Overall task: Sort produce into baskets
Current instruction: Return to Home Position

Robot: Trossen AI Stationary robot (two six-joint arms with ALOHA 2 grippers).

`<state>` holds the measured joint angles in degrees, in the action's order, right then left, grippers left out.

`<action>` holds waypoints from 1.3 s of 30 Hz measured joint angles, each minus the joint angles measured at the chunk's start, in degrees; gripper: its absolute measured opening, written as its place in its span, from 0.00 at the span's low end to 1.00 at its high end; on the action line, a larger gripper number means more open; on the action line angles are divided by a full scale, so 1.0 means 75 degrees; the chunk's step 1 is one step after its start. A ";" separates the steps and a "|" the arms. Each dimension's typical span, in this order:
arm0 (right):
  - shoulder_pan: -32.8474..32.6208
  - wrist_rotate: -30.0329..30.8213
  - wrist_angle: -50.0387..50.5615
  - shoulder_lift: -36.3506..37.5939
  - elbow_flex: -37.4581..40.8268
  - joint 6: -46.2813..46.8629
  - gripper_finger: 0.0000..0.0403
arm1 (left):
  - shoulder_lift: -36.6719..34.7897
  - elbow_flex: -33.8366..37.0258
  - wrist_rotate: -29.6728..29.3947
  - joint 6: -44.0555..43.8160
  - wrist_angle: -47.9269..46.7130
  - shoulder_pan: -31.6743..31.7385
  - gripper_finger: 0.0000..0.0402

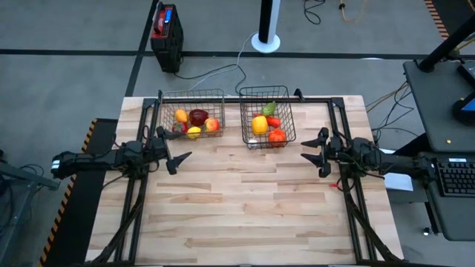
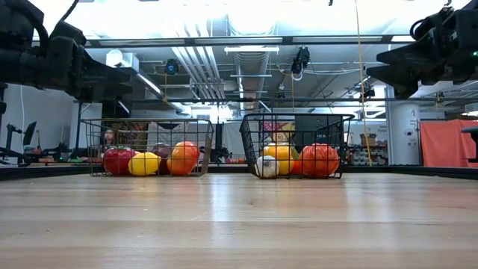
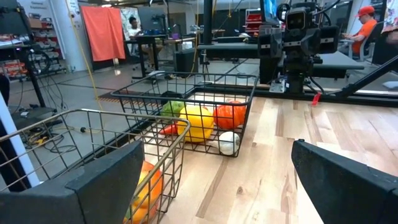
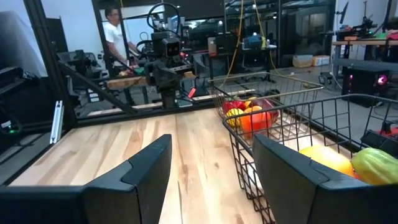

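Two dark wire baskets stand side by side at the table's far edge. The left basket (image 1: pixel 191 111) holds an orange, a dark red apple, a lemon and red pieces of produce (image 2: pixel 146 161). The right basket (image 1: pixel 267 117) holds a yellow pepper, a green cucumber, a tomato and a white garlic (image 2: pixel 267 166). My left gripper (image 1: pixel 174 148) hovers open and level at the table's left side, near the left basket's near corner (image 3: pixel 180 134). My right gripper (image 1: pixel 312 147) hovers open and level at the table's right side, beside the right basket (image 4: pixel 280 124). Nothing lies between either pair of fingers.
Bare wooden tabletop (image 1: pixel 237 208) stretches from the baskets to the near edge. Black frame rails (image 1: pixel 356 215) run along both sides. A black and red box (image 1: pixel 167 28) sits on the floor beyond the table. People (image 4: pixel 115 34) stand in the room behind.
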<state>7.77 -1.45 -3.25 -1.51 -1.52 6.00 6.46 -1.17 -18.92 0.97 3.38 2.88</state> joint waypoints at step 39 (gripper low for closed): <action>-0.0134 0.0015 0.0000 -0.0421 -0.0012 0.0000 0.53 | 0.0000 0.0000 -0.0003 0.0000 0.0000 0.0002 0.97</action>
<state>6.76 -1.34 -3.25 -4.67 -1.61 6.00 6.46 -1.17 -18.94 0.97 3.38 2.89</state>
